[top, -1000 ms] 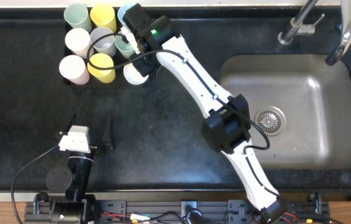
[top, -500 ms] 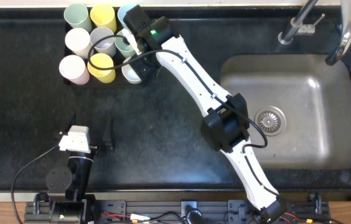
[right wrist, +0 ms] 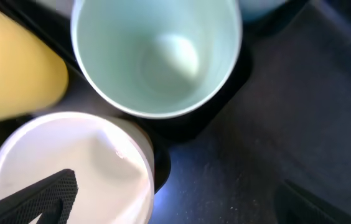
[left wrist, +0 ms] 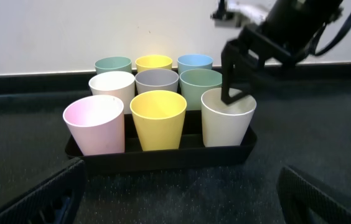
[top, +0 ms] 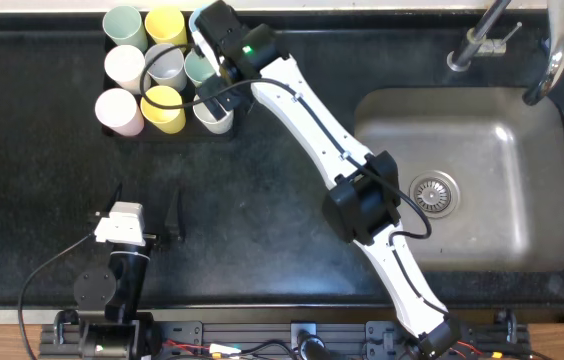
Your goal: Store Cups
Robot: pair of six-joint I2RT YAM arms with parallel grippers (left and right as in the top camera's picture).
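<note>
One finger of the open right claw (right wrist: pixel 175 186) sits inside the white cup (right wrist: pixel 70 162), the other outside its rim.

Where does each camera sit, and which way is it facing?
Top view: fixed overhead, looking down on the counter, sink, both arms.
Left wrist view: on the left arm, looking level at the tray; own jaws open below.
Right wrist view: on the right arm, looking down into the pale green and white cups; own jaws below.
Top and left wrist views share the tray.
</note>
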